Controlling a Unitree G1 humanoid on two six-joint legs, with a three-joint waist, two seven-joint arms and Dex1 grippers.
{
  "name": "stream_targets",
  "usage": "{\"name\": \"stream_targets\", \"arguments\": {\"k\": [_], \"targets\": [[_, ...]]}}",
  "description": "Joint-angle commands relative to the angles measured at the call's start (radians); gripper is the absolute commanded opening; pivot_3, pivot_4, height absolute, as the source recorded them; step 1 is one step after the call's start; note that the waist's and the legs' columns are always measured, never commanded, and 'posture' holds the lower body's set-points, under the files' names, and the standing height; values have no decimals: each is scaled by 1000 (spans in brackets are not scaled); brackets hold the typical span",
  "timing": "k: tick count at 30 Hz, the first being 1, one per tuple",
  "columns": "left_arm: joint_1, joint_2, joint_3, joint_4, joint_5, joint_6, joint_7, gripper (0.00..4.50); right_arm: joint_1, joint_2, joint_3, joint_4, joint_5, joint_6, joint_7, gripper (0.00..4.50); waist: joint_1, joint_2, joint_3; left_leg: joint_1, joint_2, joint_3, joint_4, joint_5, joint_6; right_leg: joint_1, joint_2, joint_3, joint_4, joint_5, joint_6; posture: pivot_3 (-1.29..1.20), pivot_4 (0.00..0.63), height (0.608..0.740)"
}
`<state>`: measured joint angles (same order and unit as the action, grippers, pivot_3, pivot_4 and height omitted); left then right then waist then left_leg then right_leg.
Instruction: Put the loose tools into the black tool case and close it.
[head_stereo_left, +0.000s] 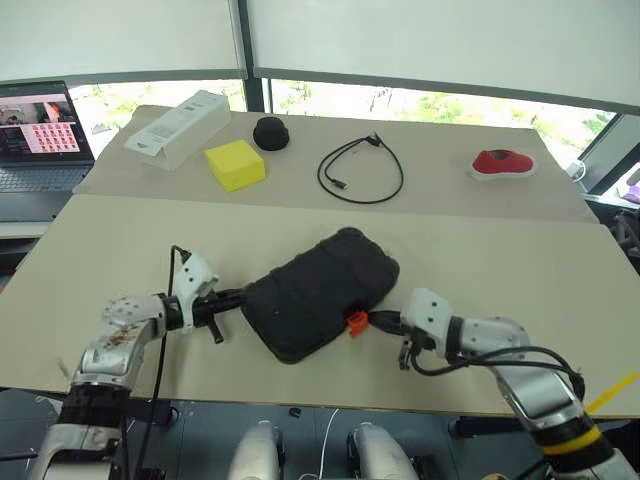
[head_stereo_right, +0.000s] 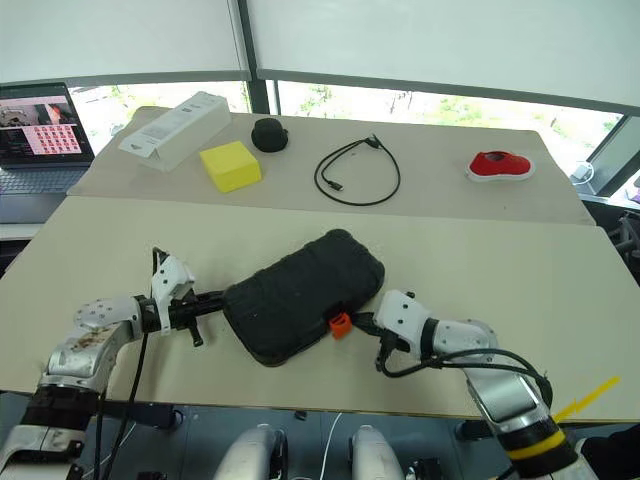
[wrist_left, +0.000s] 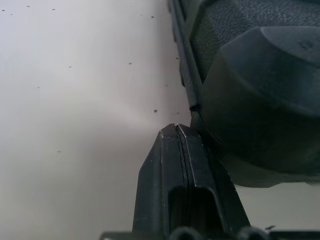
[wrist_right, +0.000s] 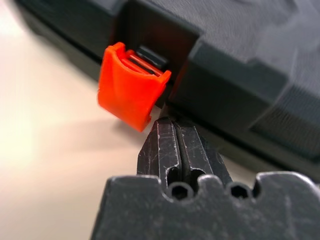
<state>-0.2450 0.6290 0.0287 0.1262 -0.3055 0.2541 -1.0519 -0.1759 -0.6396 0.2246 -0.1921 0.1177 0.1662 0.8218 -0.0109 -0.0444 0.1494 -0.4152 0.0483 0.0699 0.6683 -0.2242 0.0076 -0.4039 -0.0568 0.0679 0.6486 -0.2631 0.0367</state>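
The black tool case (head_stereo_left: 320, 292) lies with its lid down, slantwise on the near table, its orange latch (head_stereo_left: 356, 322) sticking out from the front edge. My left gripper (head_stereo_left: 236, 296) is shut with nothing in it, its tip against the case's left end (wrist_left: 260, 100). My right gripper (head_stereo_left: 376, 321) is shut and empty too, its tip right beside the orange latch (wrist_right: 131, 86) at the case's front wall. The loose tools are out of view.
On the far table stand a white box (head_stereo_left: 178, 128), a yellow block (head_stereo_left: 236, 165), a black round cap (head_stereo_left: 271, 133), a looped black cable (head_stereo_left: 360, 170) and a red object (head_stereo_left: 503, 162). A laptop (head_stereo_left: 40, 140) sits at far left.
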Motion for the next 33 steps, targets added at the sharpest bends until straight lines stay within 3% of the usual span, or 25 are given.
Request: {"name": "stream_targets", "arguments": {"k": [1, 7, 11, 14, 20, 25, 33], "targets": [[35, -16, 12, -117, -50, 28, 14, 42, -66, 18, -29, 76, -29, -72, -16, 0, -1, 0, 0, 0, 0, 0, 0, 0, 0, 0, 0, 0, 0, 0, 0, 0, 150, 740], [46, 27, 70, -109, -60, 34, 21, 42, -68, -22, -70, 111, -20, -78, 23, 0, -2, 0, 0, 0, 0, 0, 0, 0, 0, 0, 0, 0, 0, 0, 0, 0, 150, 740], [-35, 109, 105, -83, -141, 93, -94, 42, 57, -75, -162, 18, 71, -29, 65, 0, 8, 0, 0, 0, 0, -1, 0, 0, 0, 0, 0, -1, 0, 0, 0, 0, 150, 740], [-102, 119, 74, -111, -193, 156, -150, 42, 122, -77, -203, -48, 128, 54, 55, 0, 14, 1, 0, -1, 0, -1, 0, 0, 0, 0, 0, -3, 0, 0, 0, 0, 150, 740], [-239, 42, -63, -155, -172, 190, -167, 42, 218, -76, -222, -194, 219, 202, 43, 0, 14, 1, 0, -1, -1, -1, 1, 0, 0, 1, 0, -2, 0, 0, 0, 0, 150, 740], [-351, -75, -189, -28, -44, 92, -121, 42, 193, -15, -162, -190, 160, 221, -30, 0, 8, 1, 0, -1, -1, -2, 1, 0, 0, 1, 2, -1, 0, 0, 0, 0, 150, 740], [-389, -162, -246, 79, 55, 19, -70, 42, 145, 41, -97, -140, 92, 282, -108, 0, 5, 1, 0, -2, -1, -2, 2, 0, 0, 1, 1, -1, 0, 0, 0, 0, 150, 740]]}}
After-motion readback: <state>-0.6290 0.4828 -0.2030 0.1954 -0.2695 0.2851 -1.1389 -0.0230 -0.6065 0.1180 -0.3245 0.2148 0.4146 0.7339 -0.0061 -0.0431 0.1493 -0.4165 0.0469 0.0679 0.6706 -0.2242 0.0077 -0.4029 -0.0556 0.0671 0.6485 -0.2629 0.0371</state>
